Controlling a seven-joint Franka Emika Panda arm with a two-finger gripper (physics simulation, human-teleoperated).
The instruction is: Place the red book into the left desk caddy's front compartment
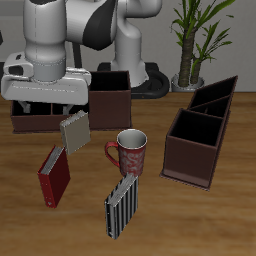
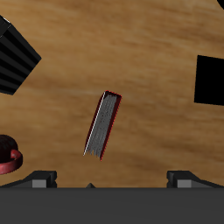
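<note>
Book in red [image 1: 54,177] on the wooden table [image 1: 200,215], gripper [image 1: 45,88] hanging above and behind it.

The red book stands tilted near the table's front edge; the wrist view shows its white page edge [image 2: 102,125] facing up at the camera. Just behind it stands the grey book [image 1: 75,132], with the mug [image 1: 131,152] and the striped book [image 1: 122,207] to one side. The left desk caddy [image 1: 201,133] sits just behind the grey book. Gripper fingers spread apart, holding nothing.

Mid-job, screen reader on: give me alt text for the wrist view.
A thin red hardcover book stands on its edge on the wooden table, white pages facing the camera, below the gripper. A red patterned mug sits beside it.
</note>
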